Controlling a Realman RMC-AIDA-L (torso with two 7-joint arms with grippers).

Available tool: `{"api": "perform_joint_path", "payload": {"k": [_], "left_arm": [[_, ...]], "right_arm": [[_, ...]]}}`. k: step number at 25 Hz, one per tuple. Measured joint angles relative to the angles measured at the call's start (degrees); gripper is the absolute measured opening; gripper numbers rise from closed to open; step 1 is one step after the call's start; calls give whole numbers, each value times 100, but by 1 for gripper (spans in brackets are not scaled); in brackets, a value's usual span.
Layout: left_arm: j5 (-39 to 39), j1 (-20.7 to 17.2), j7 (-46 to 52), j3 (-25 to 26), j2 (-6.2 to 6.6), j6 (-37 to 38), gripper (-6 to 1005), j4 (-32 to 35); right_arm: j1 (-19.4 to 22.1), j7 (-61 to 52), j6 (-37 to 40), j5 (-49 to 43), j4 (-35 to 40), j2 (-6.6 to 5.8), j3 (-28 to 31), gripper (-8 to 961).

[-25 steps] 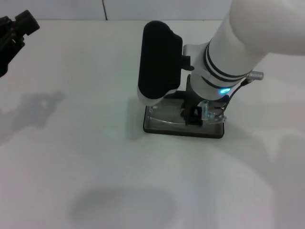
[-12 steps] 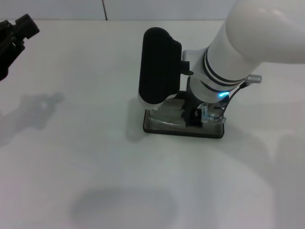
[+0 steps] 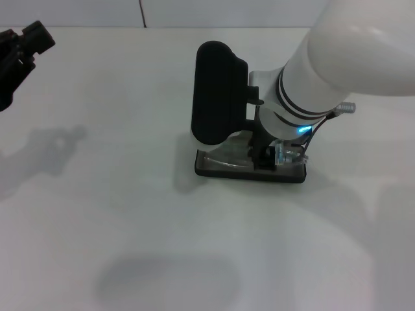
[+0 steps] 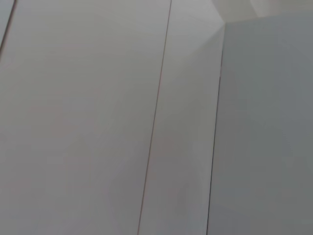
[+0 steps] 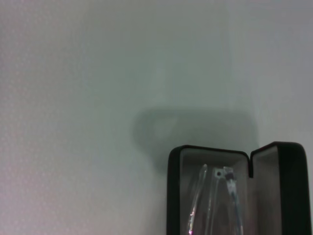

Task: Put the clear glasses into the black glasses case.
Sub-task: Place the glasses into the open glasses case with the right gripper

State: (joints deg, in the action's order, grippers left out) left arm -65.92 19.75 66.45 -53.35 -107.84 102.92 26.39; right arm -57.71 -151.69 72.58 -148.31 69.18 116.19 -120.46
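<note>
The black glasses case (image 3: 249, 175) lies open on the white table, a little right of centre. My right gripper (image 3: 264, 157) reaches down into it from behind and holds the clear glasses (image 3: 222, 160), which sit low inside the case. The right wrist view looks into the case (image 5: 173, 196), with its grey lining and raised lid. The glasses' (image 5: 215, 205) clear arms lie in the tray there. My left gripper (image 3: 23, 42) is parked at the far left back corner, away from the case.
A bulky black housing (image 3: 217, 91) on my right arm stands just behind the case and hides its rear part. White table (image 3: 117, 214) extends to the left and front. A pale wall (image 3: 194, 11) rises behind the table.
My right arm has sunk slightly, and the glasses have gone lower into the case with it. The left arm has barely moved.
</note>
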Motion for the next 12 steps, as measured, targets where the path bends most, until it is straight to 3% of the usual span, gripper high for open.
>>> {"api": "perform_joint_path", "payload": {"k": [12], "left_arm": [[0,-16,-10,0,-31,-14,66,-3]], "right_arm": [[23,-1,-44,-141,51,0,-130,84]]}}
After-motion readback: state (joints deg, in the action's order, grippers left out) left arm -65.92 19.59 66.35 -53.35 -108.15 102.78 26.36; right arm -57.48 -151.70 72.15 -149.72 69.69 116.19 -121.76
